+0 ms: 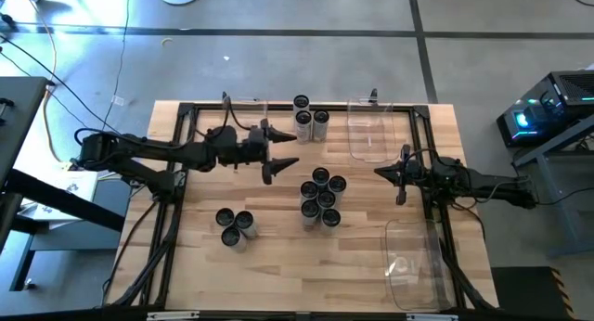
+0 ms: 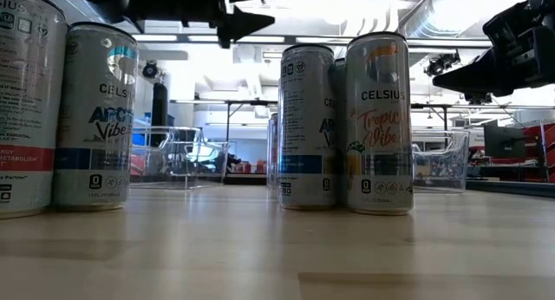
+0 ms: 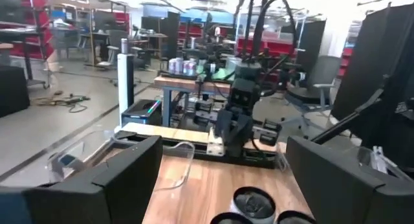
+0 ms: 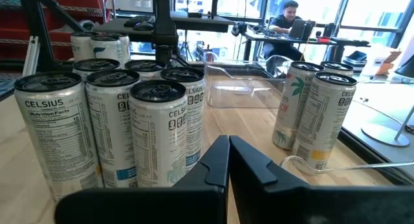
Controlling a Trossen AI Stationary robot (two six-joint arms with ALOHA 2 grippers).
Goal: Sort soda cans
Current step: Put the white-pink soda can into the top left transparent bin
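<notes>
Soda cans stand upright on the wooden table in three groups. Several cluster in the middle, three stand at the far edge, and three stand near left. My left gripper hovers open above the table, between the far group and the middle cluster, with nothing between its fingers. Its wrist view shows can tops just below and ahead. My right gripper is shut and empty at the right, pointing at the middle cluster.
One clear plastic bin sits at the far right and another at the near right corner. A third clear bin stands at the far left. A black frame borders the table. Bare wood lies along the near edge.
</notes>
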